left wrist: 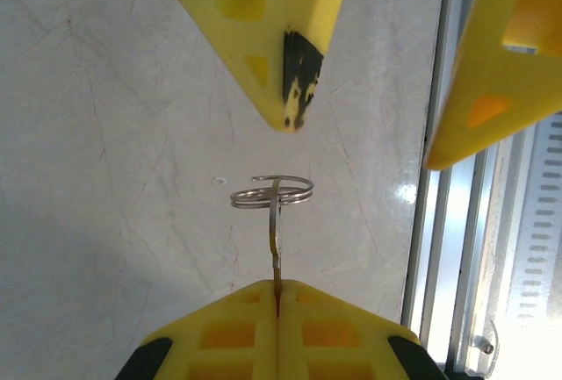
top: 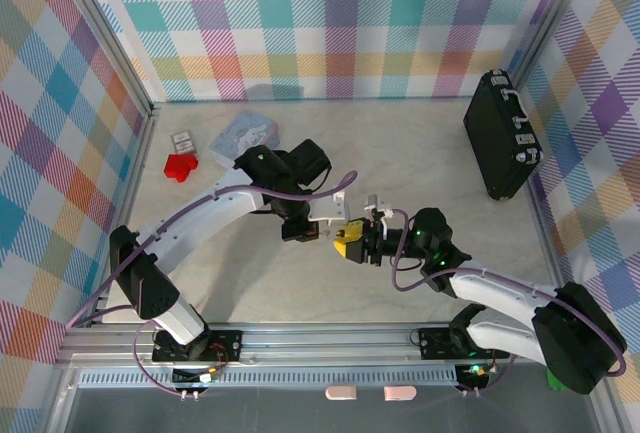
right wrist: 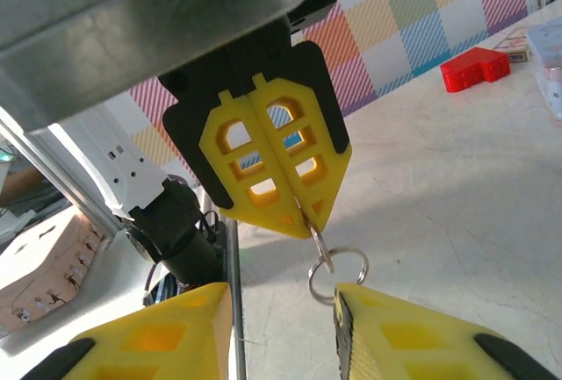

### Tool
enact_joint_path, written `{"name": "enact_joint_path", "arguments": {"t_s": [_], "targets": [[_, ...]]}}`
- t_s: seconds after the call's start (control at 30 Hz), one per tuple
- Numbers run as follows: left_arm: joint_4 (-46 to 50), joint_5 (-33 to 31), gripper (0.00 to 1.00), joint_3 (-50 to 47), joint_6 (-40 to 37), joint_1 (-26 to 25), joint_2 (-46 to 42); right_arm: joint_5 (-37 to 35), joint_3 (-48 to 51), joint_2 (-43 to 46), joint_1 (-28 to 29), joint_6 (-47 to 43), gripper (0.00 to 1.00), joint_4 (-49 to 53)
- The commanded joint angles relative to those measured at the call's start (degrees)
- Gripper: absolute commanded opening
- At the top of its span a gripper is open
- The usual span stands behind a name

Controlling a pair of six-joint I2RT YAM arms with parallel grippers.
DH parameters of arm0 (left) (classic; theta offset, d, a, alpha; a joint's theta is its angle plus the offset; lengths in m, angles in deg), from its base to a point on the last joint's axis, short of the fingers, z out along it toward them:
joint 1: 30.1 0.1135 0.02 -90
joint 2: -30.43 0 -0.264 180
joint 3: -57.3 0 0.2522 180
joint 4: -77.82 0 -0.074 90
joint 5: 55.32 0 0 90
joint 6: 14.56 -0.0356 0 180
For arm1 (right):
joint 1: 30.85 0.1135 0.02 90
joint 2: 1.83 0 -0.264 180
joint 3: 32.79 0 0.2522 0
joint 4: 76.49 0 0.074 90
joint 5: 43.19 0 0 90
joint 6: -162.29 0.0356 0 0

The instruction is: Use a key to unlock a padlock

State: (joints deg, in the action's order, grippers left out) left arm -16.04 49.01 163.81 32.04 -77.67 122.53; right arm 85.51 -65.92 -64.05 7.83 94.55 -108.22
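Note:
My left gripper (left wrist: 277, 297) is shut on a small key (left wrist: 276, 241), held edge-on so that its blade is hidden between the pads. The silvery key ring (left wrist: 272, 191) hangs free beyond the fingertips. In the right wrist view the same key (right wrist: 317, 238) and ring (right wrist: 338, 273) stick out below the left gripper's yellow fingers (right wrist: 277, 165). My right gripper (right wrist: 283, 294) is open, one finger on each side of the ring, the right finger close to it. Both grippers meet at mid-table (top: 345, 239). A small pale box (top: 182, 140) lies far left, away from both.
A red block (top: 181, 166) and a pale blue tin (top: 243, 134) sit at the back left near the small pale box. A big black case (top: 503, 133) stands at the back right. Aluminium frame rails (top: 330, 338) run along the near edge.

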Motion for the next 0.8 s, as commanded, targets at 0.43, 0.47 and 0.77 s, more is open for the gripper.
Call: {"name": "enact_joint_path", "arguments": {"t_s": [0.43,0.47,0.77], "targets": [[0.9,3.7,0.0,-1.5,-2.0,-0.3,-3.1,4.9,-4.0,-3.3,1.5,1.6,0.24,-5.6],[0.9,3.6,0.0,-1.4,-2.0,-0.2,-3.0,5.0,-4.2,-3.4,1.5,1.6,0.24,-5.5],[0.9,4.7,0.0,-1.3,-2.0,-0.3,-2.5,5.1,-5.7,-4.8,2.5,0.8,0.19,-4.3]]}}
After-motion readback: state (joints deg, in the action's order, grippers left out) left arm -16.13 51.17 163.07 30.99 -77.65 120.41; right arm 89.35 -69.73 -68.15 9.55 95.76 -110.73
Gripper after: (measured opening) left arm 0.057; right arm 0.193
